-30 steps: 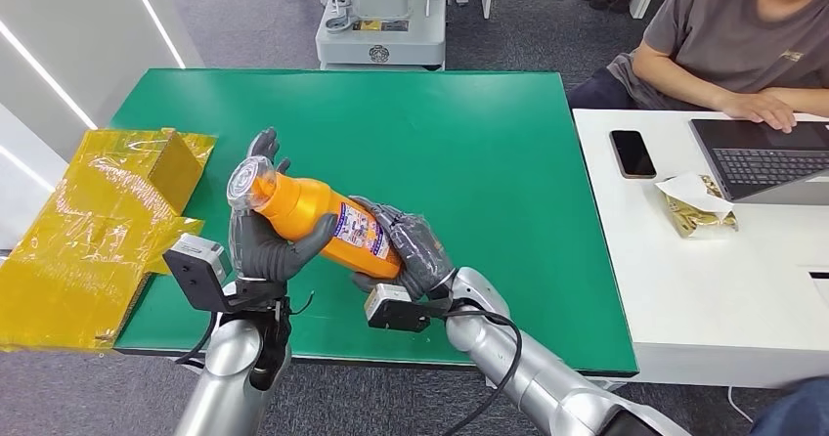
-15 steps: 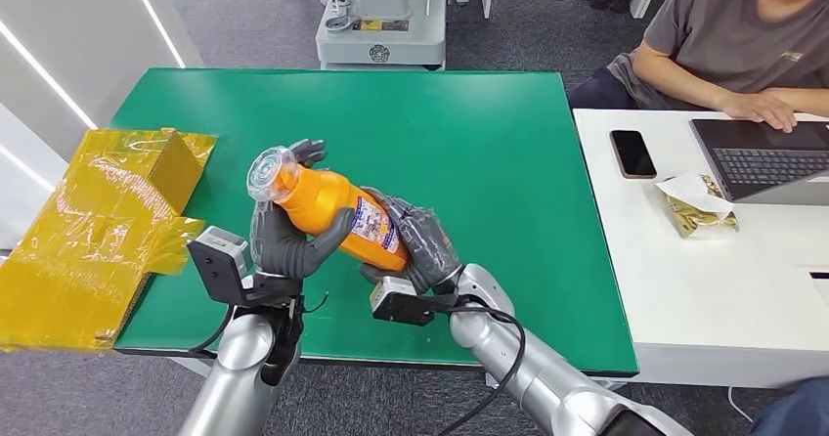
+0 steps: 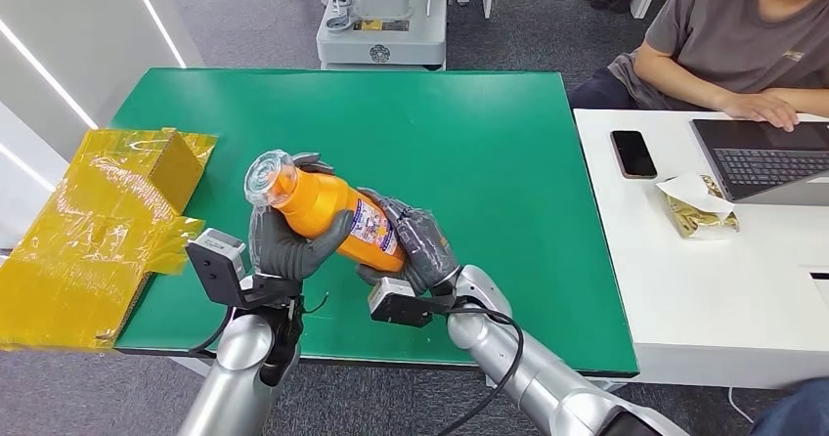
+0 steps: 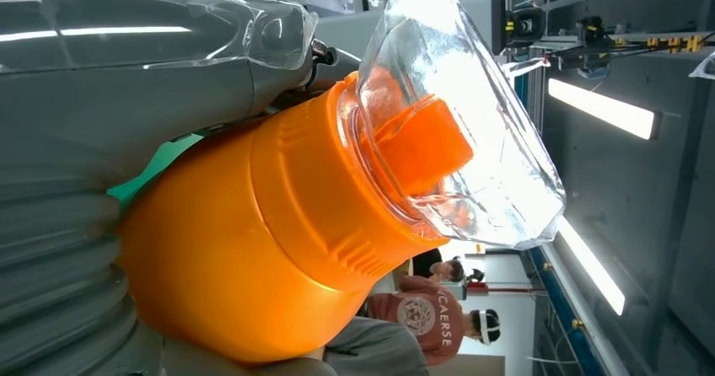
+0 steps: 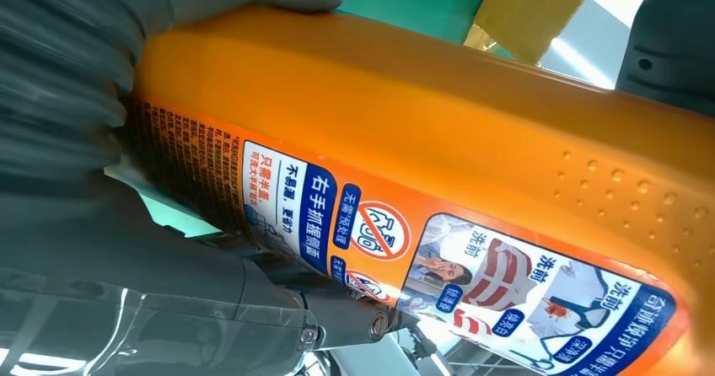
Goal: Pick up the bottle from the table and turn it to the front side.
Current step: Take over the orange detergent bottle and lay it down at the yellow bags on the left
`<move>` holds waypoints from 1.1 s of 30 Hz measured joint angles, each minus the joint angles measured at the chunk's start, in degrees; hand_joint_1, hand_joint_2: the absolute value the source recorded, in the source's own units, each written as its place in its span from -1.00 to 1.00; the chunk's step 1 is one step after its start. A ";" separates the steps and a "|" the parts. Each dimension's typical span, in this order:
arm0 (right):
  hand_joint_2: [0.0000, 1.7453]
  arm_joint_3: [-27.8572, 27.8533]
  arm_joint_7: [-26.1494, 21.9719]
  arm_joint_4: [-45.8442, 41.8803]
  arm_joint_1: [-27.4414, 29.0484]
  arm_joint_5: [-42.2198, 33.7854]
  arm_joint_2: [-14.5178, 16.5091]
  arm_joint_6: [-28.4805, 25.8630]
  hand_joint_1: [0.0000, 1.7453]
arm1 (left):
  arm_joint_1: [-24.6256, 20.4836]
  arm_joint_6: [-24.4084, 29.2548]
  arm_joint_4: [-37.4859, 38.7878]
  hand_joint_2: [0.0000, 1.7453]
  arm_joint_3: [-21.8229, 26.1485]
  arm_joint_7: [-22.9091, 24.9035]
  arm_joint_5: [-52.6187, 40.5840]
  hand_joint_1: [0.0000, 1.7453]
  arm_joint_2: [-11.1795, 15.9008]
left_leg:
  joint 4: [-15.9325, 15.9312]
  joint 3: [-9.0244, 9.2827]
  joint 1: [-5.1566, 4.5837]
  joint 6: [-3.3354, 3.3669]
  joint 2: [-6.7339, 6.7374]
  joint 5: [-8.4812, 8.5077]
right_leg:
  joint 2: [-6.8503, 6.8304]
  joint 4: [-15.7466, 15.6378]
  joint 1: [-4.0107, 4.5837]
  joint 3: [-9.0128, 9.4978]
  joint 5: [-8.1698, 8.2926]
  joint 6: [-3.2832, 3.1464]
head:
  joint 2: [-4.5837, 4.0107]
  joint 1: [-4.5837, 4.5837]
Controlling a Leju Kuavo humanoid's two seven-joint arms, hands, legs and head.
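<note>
An orange bottle [image 3: 327, 211] with a clear cap [image 3: 268, 176] and a printed label is held tilted above the green table [image 3: 469, 143], cap up and toward the left. My left hand [image 3: 288, 245] grips its upper body just below the cap. Around the bottle's lower end my right hand [image 3: 420, 248] is wrapped. The left wrist view has the orange shoulder [image 4: 270, 224] and clear cap [image 4: 455, 115] close up. The right wrist view has the label side [image 5: 472, 266] of the bottle against my right hand's fingers [image 5: 67, 98].
Crumpled yellow wrapping [image 3: 93, 226] lies at the table's left edge. A white table [image 3: 723, 280] on the right carries a phone [image 3: 632, 152], a laptop [image 3: 767, 157] and a snack bag [image 3: 696, 206]; a person [image 3: 743, 40] sits there. A grey machine base [image 3: 381, 25] stands behind.
Both hands have kept the bottle in about the same place and at about the same tilt. My left hand has closed more tightly round the upper body.
</note>
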 joint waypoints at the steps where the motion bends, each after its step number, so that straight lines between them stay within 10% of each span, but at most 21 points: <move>1: 1.00 -0.03 0.00 0.00 0.00 0.00 0.05 0.00 1.00 | 0.00 0.01 0.00 1.00 0.01 0.00 0.05 1.00 0.07 | 0.00 0.00 0.00 0.00 0.00 0.00 | 0.00 0.00 0.00 0.00 0.00 0.00 | 0.00 0.00; 7: 1.00 -0.14 0.02 0.00 0.24 -0.17 0.28 -0.01 0.84 | 0.18 0.33 0.00 1.00 0.17 -0.07 0.19 1.00 0.24 | 0.00 -0.02 0.00 0.00 -0.01 0.00 | -0.01 0.00 0.00 0.00 0.00 0.00 | 0.00 0.00; 11: 1.00 -0.43 0.02 -0.03 0.58 -0.51 0.55 -0.17 -0.98 | 0.61 0.70 0.00 1.00 0.32 -0.19 0.38 1.00 0.28 | 0.00 -0.03 0.00 0.00 -0.02 0.00 | -0.01 0.00 0.00 0.00 0.00 0.00 | 0.00 0.00; 33: 1.00 -5.73 3.65 -16.40 8.26 -5.97 1.20 -7.37 -1.00 | 3.93 3.93 -0.48 1.00 3.32 -1.07 1.66 1.00 0.82 | -0.01 -0.04 -0.01 0.00 0.01 0.00 | 0.01 -0.02 0.00 -0.07 -0.01 0.00 | 0.00 0.00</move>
